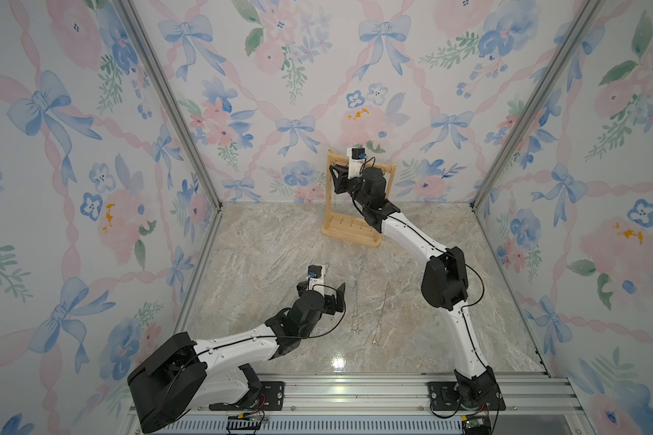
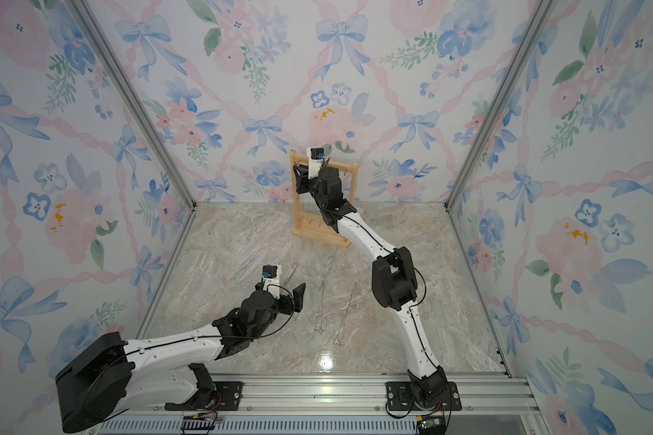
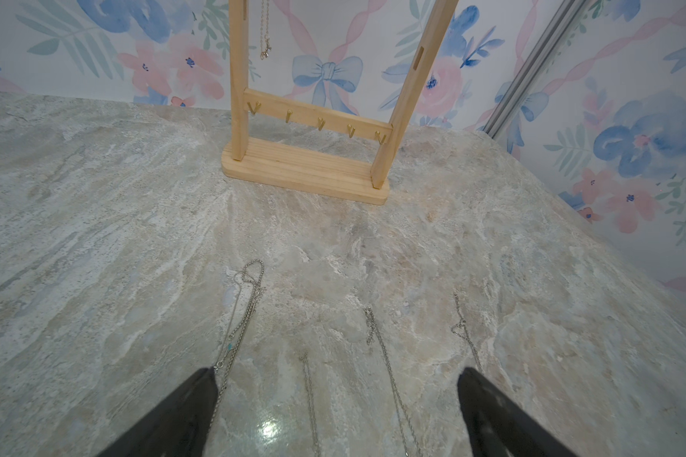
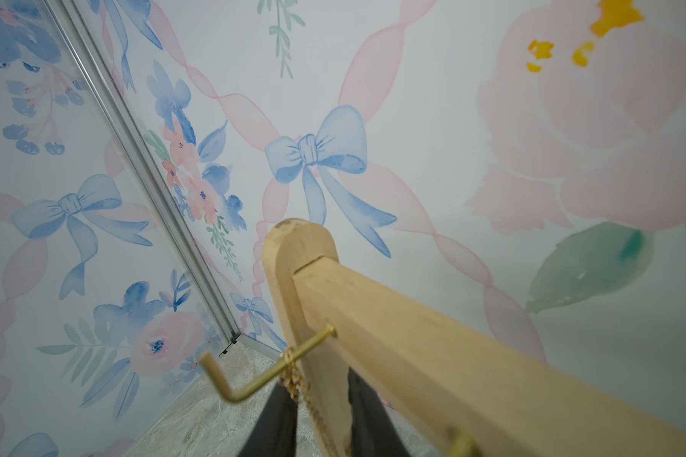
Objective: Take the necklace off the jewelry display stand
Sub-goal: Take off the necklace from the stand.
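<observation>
Arms sit well apart. R arm stands up from its mount at lower right of both top views, elbow bent, forearm slanting up-left to the stand (image 1: 349, 230) (image 2: 317, 236) (image 3: 305, 166) at upper ctr, near the back wall. Wrist is level w/ the top bar (image 4: 452, 356). R gripper (image 1: 335, 177) (image 2: 301, 179) points at the stand's left post just under that bar.

R wrist view: black fingers (image 4: 274, 427) sit either side of the gold necklace (image 4: 294, 380) (image 3: 265, 37), which loops over a brass hook (image 4: 270, 372) screwed into the bar, close to the post. Jaws are narrow, but a gap shows btwn them and the chain isn't pinched, the claw is still closing. Necklace hangs on the stand, its lower end dangling inside the frame, clear of the table (image 1: 279, 241). Hook's upturned tip and the post crowd the fingers. In both top views the R arm hides much of the bar.

L arm lies low at lower left, forearm pointing toward ctr. L gripper (image 1: 322, 290) (image 2: 281, 292) (image 3: 333, 415) is spread wide, holding nothing, over the marble table. Loose chains (image 1: 355, 309) (image 3: 385, 368) lie stretched on the table beside and under it. One runs right at a fingertip; can't tell if it touches.
</observation>
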Tool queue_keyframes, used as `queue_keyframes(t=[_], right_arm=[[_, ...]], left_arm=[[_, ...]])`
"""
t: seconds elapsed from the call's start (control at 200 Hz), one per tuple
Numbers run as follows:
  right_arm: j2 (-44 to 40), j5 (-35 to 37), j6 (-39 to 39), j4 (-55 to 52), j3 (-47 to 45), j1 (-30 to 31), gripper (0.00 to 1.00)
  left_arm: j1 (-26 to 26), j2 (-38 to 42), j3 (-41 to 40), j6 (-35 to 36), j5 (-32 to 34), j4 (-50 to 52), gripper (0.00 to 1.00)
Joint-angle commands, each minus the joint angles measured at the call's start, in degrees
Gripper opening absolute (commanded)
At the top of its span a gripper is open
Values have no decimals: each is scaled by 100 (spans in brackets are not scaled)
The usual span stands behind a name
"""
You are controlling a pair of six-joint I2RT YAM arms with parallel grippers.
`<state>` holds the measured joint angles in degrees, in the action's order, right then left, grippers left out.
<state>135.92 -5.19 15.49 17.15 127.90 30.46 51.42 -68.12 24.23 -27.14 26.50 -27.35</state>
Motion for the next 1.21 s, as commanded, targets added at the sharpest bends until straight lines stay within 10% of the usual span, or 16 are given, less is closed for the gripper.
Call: queue_keyframes(t=[0.0,1.2], right_arm=[[71,-93,36,-96,183,-31,21],[-537,-665,238,-414,-57,32,0]], left_arm=[[-34,-70,99,121,-61,-66,98],[-38,-79,117,121,-136,-60,98]])
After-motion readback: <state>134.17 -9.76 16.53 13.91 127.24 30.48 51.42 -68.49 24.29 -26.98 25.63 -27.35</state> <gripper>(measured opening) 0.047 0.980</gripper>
